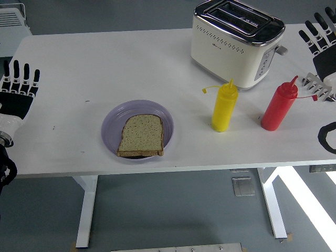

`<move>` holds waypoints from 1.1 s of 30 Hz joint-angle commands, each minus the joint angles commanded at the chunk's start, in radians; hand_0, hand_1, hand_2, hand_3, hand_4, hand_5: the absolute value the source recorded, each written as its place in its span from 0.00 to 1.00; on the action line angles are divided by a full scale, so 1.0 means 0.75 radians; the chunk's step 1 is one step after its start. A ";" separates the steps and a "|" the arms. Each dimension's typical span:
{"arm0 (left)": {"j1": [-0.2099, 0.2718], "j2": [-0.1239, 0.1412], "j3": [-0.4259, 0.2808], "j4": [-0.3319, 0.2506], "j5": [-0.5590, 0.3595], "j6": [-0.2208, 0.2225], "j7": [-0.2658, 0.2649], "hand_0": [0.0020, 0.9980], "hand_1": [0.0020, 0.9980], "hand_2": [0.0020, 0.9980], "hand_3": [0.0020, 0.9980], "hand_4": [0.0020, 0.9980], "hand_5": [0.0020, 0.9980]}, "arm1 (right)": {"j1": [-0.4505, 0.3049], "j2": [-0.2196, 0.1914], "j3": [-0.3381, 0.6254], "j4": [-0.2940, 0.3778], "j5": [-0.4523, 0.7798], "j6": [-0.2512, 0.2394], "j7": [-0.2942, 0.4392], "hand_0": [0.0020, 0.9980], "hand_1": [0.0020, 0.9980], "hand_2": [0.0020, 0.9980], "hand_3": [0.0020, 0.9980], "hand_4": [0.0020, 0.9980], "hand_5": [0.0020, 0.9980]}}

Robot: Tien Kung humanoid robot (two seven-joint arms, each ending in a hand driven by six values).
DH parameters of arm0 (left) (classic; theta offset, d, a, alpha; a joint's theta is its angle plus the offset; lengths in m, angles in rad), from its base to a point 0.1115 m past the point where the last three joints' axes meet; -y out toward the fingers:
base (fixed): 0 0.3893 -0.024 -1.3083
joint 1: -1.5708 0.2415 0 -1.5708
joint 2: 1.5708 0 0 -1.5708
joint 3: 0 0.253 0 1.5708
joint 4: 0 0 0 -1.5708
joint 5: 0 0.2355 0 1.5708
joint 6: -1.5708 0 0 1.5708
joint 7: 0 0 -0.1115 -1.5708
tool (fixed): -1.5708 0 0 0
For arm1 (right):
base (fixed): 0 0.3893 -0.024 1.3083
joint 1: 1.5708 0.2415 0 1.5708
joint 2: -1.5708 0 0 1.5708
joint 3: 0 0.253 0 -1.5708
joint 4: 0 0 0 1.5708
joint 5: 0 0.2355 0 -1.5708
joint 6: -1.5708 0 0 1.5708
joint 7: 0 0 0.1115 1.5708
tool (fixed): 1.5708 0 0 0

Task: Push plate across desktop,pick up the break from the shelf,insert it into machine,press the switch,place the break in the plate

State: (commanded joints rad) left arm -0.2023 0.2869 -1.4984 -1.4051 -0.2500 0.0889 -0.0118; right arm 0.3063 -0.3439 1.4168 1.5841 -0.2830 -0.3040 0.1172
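Resting on plate (112, 122), bread (140, 135), well apart from fingers (21, 77)

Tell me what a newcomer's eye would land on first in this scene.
First comes the slice of bread lying flat on the lilac plate near the table's front edge. Next come the yellow squeeze bottle and the red squeeze bottle, upright side by side in front of the cream toaster at the far right. The left hand and right hand are open at the edges, holding nothing.

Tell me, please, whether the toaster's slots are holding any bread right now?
Empty: both slots of the toaster show only dark openings, and the bread slice lies flat on the purple plate.
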 joint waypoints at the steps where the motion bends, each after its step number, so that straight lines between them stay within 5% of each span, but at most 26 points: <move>1: 0.000 0.000 -0.001 0.000 0.000 0.000 0.000 0.78 0.71 0.67 0.65 0.56 0.82 | -0.001 0.000 0.001 0.000 0.000 0.000 0.000 0.74 0.69 0.66 0.67 0.69 0.39; 33: 0.003 0.003 -0.004 -0.005 0.011 -0.001 0.010 0.78 0.71 0.67 0.65 0.56 0.82 | -0.011 0.001 0.015 -0.001 0.001 -0.003 0.000 0.74 0.69 0.66 0.67 0.67 0.36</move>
State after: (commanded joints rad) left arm -0.1999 0.2890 -1.5015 -1.4088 -0.2420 0.0883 -0.0044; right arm 0.2980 -0.3430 1.4278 1.5836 -0.2821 -0.3060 0.1171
